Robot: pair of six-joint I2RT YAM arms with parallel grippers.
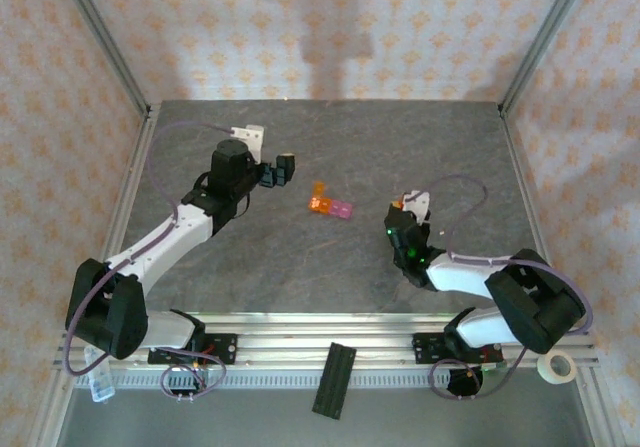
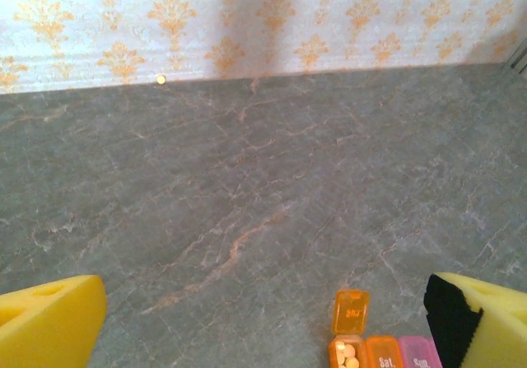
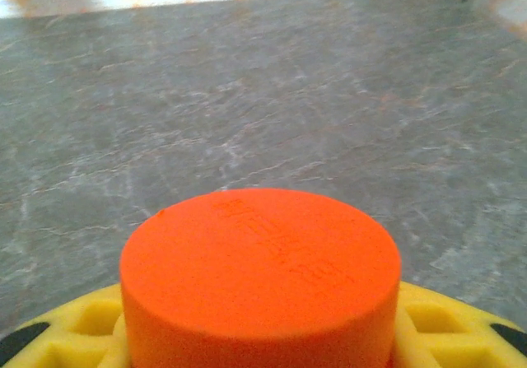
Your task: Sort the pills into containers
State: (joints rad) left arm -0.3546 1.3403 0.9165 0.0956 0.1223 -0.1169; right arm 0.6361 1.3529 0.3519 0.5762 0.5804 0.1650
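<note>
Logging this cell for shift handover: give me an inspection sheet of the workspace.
Surface: grey marbled tabletop, nothing spilled seen.
Job's things: short translucent plastic strip of cells, one end orange, rest pink, mid-table; the end orange cell's lid is up, tiny whitish pills inside.
Clutter: white tape roll and black ridged bar on the near rail.
Hands: left hand open, empty; right hand shut on an orange cylindrical bottle.
Cables: grey-purple cables loop along both arms, apart from the strip.
Surroundings: orange-patterned wallpaper, aluminium frame posts.
</note>
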